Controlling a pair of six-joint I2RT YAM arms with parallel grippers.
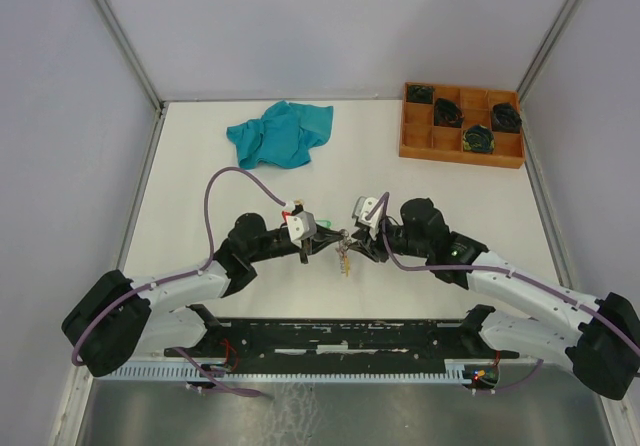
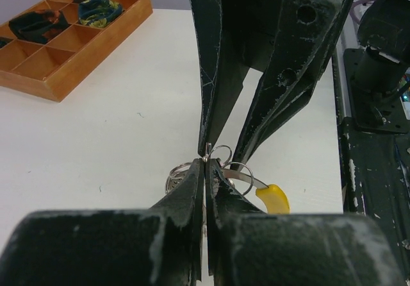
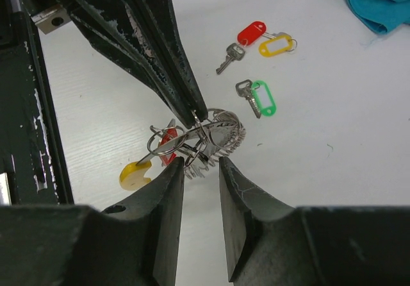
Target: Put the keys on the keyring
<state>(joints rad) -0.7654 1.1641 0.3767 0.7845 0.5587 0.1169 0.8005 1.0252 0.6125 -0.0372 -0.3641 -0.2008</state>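
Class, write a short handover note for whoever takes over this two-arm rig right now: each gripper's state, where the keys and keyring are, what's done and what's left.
Left gripper: shut, pinching the thin silver wire keyring between the two arms.
Right gripper: open, fingertips flanking the bundle's lower edge; contact unclear.
Done: a few silver keys and a small red tag appear to hang on the ring.
Left: the silver key with red tag and the silver key with green tag lie loose on the white table. A yellow tag sits beside the red one; its key is not visible.
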